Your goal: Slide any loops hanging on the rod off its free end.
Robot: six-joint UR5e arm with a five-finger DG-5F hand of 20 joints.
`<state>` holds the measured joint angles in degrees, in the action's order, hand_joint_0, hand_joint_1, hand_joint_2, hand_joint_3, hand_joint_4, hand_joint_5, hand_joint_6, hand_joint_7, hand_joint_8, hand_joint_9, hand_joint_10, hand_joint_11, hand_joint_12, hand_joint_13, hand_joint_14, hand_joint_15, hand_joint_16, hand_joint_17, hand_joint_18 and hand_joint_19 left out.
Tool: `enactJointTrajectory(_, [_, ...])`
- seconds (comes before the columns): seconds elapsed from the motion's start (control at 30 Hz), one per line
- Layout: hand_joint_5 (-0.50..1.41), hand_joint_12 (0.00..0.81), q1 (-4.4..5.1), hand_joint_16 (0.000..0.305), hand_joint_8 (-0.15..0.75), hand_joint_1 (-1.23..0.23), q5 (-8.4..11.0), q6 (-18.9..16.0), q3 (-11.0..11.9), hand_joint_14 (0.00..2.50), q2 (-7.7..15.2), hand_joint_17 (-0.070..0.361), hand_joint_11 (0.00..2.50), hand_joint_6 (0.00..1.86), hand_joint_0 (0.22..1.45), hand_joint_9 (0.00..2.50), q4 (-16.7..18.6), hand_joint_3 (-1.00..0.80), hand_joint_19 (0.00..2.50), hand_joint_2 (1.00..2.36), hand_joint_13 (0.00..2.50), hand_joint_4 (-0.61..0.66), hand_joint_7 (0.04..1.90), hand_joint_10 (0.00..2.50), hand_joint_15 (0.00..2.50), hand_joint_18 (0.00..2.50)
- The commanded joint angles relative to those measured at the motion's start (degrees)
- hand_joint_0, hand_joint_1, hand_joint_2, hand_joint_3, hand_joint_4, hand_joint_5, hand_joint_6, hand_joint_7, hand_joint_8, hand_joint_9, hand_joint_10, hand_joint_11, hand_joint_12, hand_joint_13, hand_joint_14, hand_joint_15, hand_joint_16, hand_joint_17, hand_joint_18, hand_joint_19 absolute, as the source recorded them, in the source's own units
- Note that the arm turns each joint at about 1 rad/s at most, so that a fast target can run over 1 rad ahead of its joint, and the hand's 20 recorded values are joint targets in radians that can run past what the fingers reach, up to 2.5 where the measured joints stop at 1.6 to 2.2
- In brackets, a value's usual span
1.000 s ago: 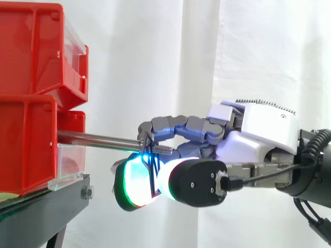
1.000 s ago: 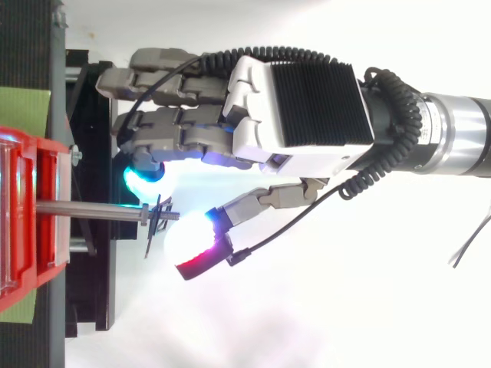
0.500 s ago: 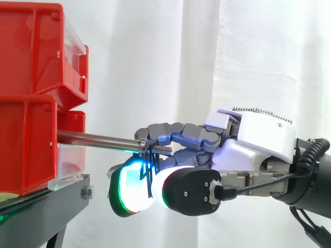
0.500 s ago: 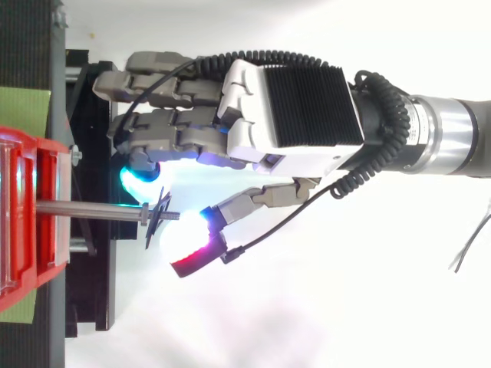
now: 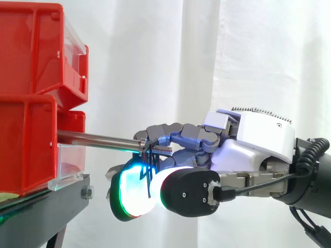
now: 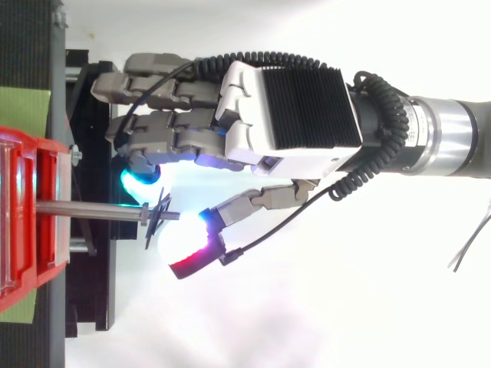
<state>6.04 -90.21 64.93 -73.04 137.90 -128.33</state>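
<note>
In the side view, the bins (image 5: 31, 103) wall off 9 o'clock of the rod's (image 5: 98, 138) tip, the stand (image 5: 46, 206) 8 o'clock. The hand (image 5: 248, 142), finger and thumb apart around the loops (image 6: 156, 222), fills 3 to 5 o'clock; its fingers arch over 12 to 2 o'clock before the curtain (image 5: 258, 51).

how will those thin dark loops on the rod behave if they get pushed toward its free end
The loops look wire-thin and hang loosely, so they are probably light and floppy, swinging rather than sliding squarely. They sit on the rod by its threaded tip, whose ridges may snag them.
</note>
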Motion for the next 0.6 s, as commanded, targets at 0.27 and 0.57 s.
enactJointTrajectory(0.27, [-0.19,0.355,-0.16,0.046,0.348,-0.59,-0.58,-0.07,0.0,0.0,0.0,0.103,0.19,0.84,0.55,0.67,-0.17,-0.18,0.01,1.02,0.51,0.21,1.1,0.01,0.0,0.38])
enactJointTrajectory(0.57, [-0.19,0.356,-0.16,0.046,0.349,-0.61,-0.66,-0.16,0.0,0.0,-0.09,0.103,0.2,0.88,0.55,0.68,-0.17,-0.13,0.01,1.03,0.51,0.15,1.11,0.01,0.0,0.38])
